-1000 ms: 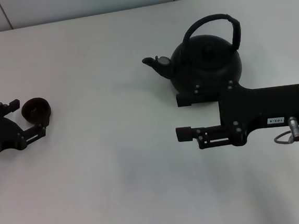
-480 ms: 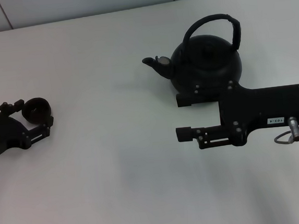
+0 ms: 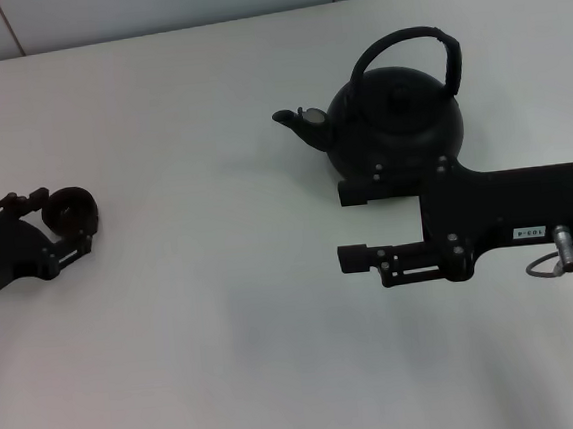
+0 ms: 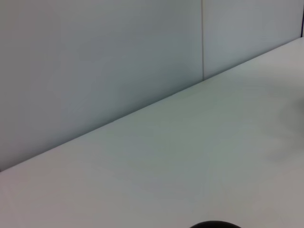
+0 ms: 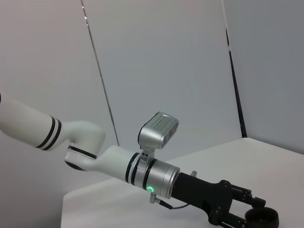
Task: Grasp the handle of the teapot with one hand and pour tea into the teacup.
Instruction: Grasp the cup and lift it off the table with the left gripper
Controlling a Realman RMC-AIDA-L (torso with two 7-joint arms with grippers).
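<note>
Early stage: teapot (image 3: 395, 115) upper right, handle (image 3: 414, 48) ungrasped. Right gripper (image 3: 353, 225) spread below it. Left gripper (image 3: 51, 223) pinching teacup (image 3: 68, 210) at left edge. Pouring undone.

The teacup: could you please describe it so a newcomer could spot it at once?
On the white table, look far to the robot's left, away from the big black teapot. The teacup is the tiny dark handleless bowl sitting between the left gripper's fingers.
</note>
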